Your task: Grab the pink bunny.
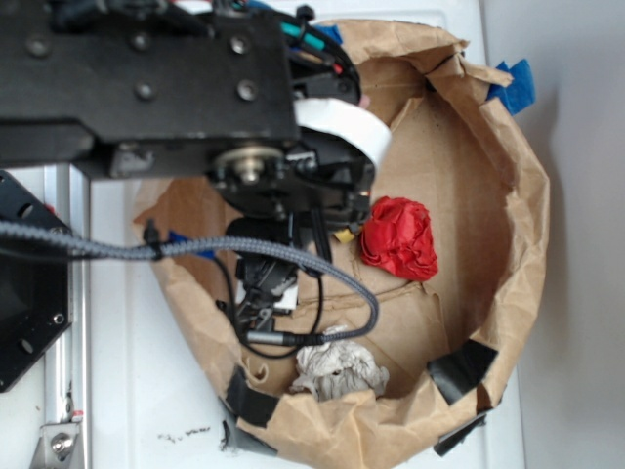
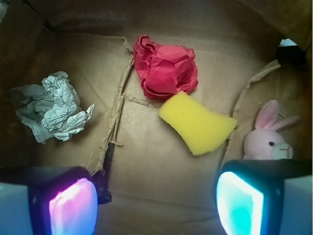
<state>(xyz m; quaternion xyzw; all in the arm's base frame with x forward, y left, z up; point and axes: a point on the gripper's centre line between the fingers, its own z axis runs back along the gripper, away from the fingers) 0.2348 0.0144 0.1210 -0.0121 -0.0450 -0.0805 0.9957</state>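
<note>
In the wrist view the pink bunny (image 2: 270,137) sits at the right on the brown paper floor, ears up, partly behind my right finger. A yellow sponge (image 2: 199,122) lies just left of it, and a red wad of paper (image 2: 165,68) lies beyond the sponge. My gripper (image 2: 155,205) is open and empty, its glowing pads wide apart over bare paper, with the bunny just beyond the right pad (image 2: 239,203). In the exterior view the arm (image 1: 283,195) hides the bunny; the red wad (image 1: 398,237) shows beside it.
A crumpled grey-white paper ball (image 2: 51,107) lies at the left in the wrist view, near the bottom in the exterior view (image 1: 337,368). All things lie inside a round brown paper bag wall (image 1: 518,195) with black tape patches (image 1: 459,368) on a white table (image 1: 146,391).
</note>
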